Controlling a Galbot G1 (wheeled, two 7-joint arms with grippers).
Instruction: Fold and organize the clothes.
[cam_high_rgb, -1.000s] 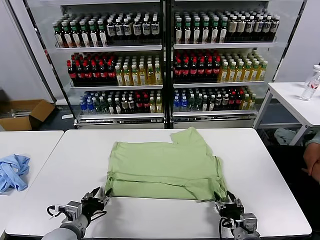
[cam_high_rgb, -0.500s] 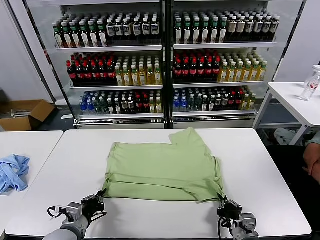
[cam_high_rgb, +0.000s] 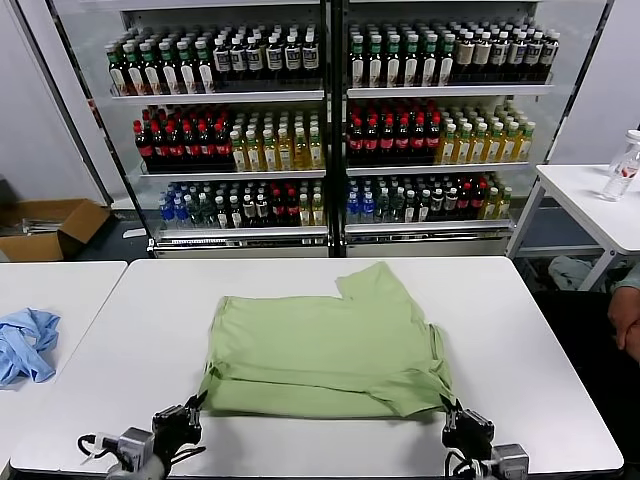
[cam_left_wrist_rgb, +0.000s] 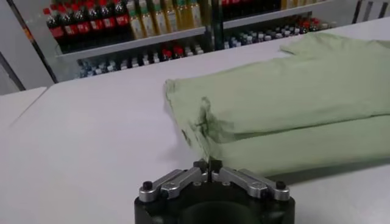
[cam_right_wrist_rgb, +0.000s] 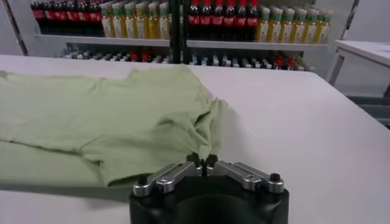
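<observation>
The white table (cam_high_rgb: 540, 350) carries the light green shirt (cam_high_rgb: 325, 345), spread flat near its middle, one sleeve pointing toward the drinks cooler (cam_high_rgb: 330, 120) behind. Its near hem sits doubled over, a fold apparently in progress. The left gripper (cam_high_rgb: 187, 418) pinches the near left corner, the right gripper (cam_high_rgb: 458, 417) the near right one, both clamped tight on fabric, so the edge can be moved evenly. A second ago the jaws stood apart at those corners; since then they have closed and drawn the hem slightly nearer the table's front edge.
</observation>
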